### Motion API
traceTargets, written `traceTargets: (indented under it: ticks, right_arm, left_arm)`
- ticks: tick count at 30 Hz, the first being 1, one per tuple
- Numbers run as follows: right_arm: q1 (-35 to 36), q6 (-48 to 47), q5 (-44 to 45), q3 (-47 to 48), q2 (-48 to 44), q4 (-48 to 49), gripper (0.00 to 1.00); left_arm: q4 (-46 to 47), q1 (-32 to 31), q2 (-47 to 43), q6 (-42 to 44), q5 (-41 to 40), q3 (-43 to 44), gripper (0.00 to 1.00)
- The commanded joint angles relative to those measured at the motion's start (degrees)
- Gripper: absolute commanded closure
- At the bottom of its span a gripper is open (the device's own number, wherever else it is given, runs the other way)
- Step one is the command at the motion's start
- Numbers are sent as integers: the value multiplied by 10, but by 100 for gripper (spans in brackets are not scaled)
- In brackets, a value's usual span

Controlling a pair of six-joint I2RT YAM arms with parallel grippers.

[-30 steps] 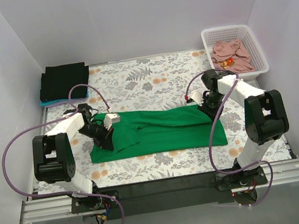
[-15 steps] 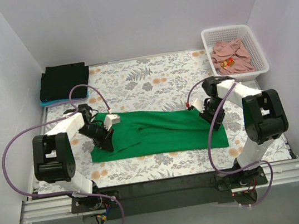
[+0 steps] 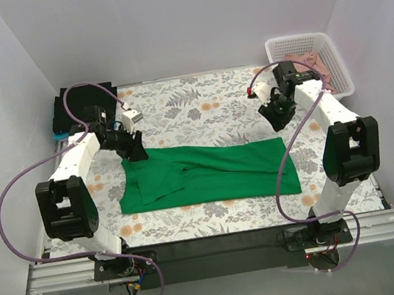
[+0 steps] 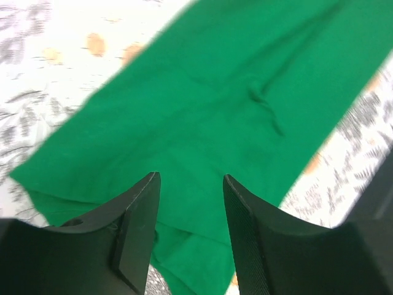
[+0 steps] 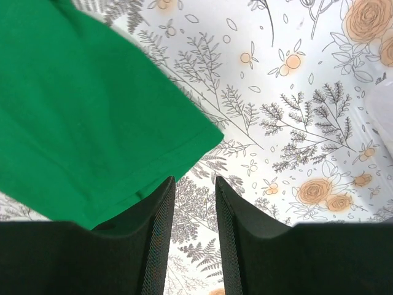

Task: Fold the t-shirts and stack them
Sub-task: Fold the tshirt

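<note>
Lying flat across the middle of the floral tabletop (image 3: 198, 106), the green t-shirt (image 3: 209, 175) is folded into a long band running left to right, with a wider flap at its left end. I see my left claw (image 3: 133, 145) raised over the shirt's far left corner. Its fingers (image 4: 138, 221) are spread, with nothing between them and only green cloth below. My right claw (image 3: 278, 111) hangs above the far right corner. Its fingers (image 5: 159, 233) are parted by a narrow gap and grip nothing, and the shirt's edge shows beneath. A folded black t-shirt (image 3: 104, 94) sits at the far left of the tabletop, partly hidden by my left arm. A pink t-shirt (image 3: 322, 66) lies crumpled in the white basket (image 3: 300, 41) at the far right.
</note>
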Motion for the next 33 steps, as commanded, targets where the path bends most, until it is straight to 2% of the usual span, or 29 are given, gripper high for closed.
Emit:
traceTargets:
  ticks: [1, 5, 7, 11, 26, 33]
  right_arm:
    - [-2, 44, 13, 1, 39, 31, 60]
    - [-3, 40, 26, -8, 66, 55, 56]
    - [-2, 31, 26, -8, 74, 55, 54]
    - [-3, 16, 26, -22, 81, 57, 50]
    - [-3, -15, 50, -53, 88, 83, 51]
    - [-4, -18, 55, -53, 103, 93, 57]
  left_arm:
    - [122, 5, 25, -114, -57, 11, 55]
    - [148, 8, 60, -145, -88, 30, 49]
    - [140, 8, 83, -144, -93, 42, 41]
    - [154, 35, 99, -147, -100, 40, 40]
    - [180, 49, 161, -141, -151, 51, 40]
    - [182, 62, 169, -138, -158, 37, 52]
